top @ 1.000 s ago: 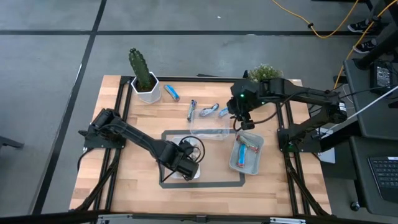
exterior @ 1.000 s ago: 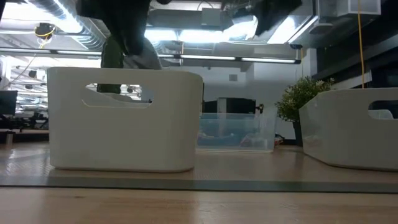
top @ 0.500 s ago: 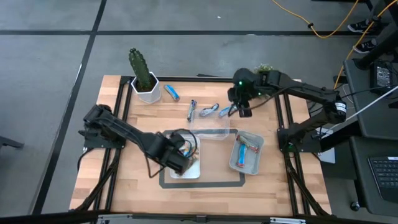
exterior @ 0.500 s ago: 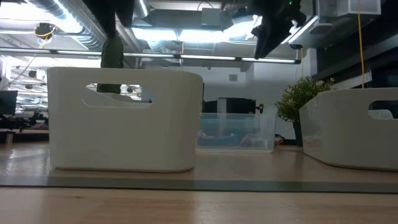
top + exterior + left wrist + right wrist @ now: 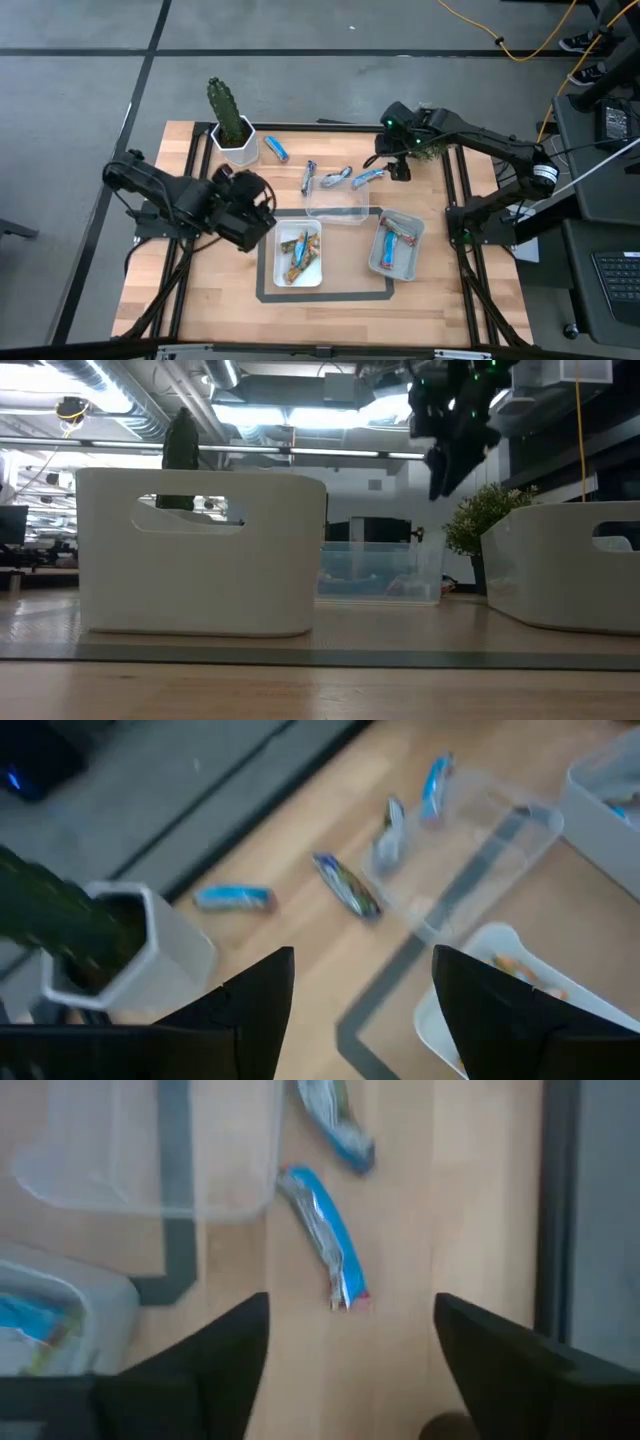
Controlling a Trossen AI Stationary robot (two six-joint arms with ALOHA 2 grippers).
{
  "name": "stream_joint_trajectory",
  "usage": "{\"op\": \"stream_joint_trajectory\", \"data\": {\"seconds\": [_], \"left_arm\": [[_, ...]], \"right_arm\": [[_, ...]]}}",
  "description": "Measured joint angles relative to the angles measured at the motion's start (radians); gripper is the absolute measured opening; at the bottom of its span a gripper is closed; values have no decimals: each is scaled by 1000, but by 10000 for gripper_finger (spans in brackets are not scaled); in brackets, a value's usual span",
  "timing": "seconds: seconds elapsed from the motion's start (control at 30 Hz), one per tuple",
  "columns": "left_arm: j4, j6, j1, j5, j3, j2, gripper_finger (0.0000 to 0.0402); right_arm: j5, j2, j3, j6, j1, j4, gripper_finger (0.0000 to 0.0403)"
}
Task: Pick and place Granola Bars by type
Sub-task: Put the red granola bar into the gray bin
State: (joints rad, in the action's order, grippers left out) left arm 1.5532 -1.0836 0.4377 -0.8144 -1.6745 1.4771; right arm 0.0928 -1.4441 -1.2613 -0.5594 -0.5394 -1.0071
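This is a robotics lab or test area inside a large open-plan office or industrial hall. The wooden table (image 5: 200, 290) sits in a black metal frame (image 5: 192, 165) on a grey concrete floor (image 5: 90, 80) marked with dark tape lines, and a yellow cable (image 5: 520, 45) trails across the floor beyond it. At the right edge stands a dark desk (image 5: 600, 270) with a keyboard (image 5: 612, 280). The low view looks past white bins (image 5: 200, 550) into a deep room with exposed silver ducts (image 5: 60, 375), long strip lights (image 5: 300, 452) and rows of workstations (image 5: 20, 545) far off. A potted cactus (image 5: 228, 118) and a small green plant (image 5: 482, 520) serve as decoration on the table.
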Motion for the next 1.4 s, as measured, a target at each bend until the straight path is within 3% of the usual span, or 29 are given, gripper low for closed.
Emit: {"op": "stream_joint_trajectory", "data": {"seconds": [0.27,0.47,0.73,1.1,1.23,1.4], "left_arm": [[2,70,-33,-129,0,-56,229],[1,48,-112,-137,0,-59,229],[-35,49,-195,-128,0,-59,229],[-120,48,-204,-104,0,-59,229],[-137,49,-204,-103,0,-59,229],[-137,50,-204,-90,0,-59,229]], "right_arm": [[-2,0,162,-74,-49,197,314],[22,-1,236,-127,-86,300,314],[68,-109,228,-185,-100,324,314],[66,-283,228,-183,-100,348,314],[13,-323,228,-148,-100,404,313],[-21,-351,228,-115,-100,410,267]]}}
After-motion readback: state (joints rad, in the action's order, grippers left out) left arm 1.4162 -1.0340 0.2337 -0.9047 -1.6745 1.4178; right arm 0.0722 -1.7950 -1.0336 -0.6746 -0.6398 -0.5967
